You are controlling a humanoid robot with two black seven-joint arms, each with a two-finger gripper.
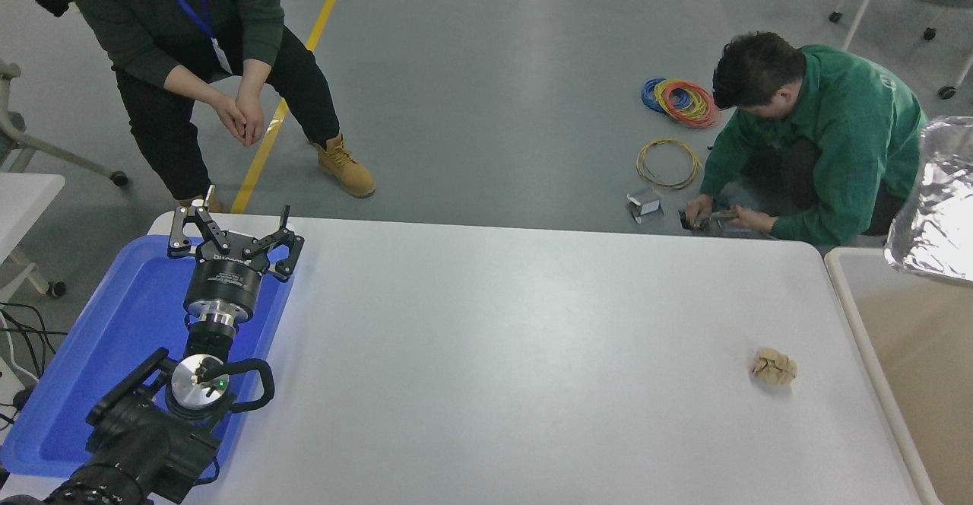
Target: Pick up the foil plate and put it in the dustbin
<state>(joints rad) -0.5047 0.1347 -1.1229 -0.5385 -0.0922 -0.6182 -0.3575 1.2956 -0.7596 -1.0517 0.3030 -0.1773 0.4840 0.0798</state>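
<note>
The foil plate (pixel 936 204), shiny crinkled silver, hangs in the air at the right edge of the head view, cut off by the frame. It is above the far part of the dustbin (pixel 851 315), a large bin with a white rim and tan interior beside the table's right end. My right gripper is out of view past the right edge. My left gripper (pixel 232 235) is parked at the lower left, open and empty, over a blue tray.
A flat blue tray (pixel 114 338) lies at the table's left end. A small crumpled tan paper ball (pixel 774 366) lies on the table near the bin. One person sits at the far left, another crouches on the floor at the far right by coiled cables (pixel 676 102).
</note>
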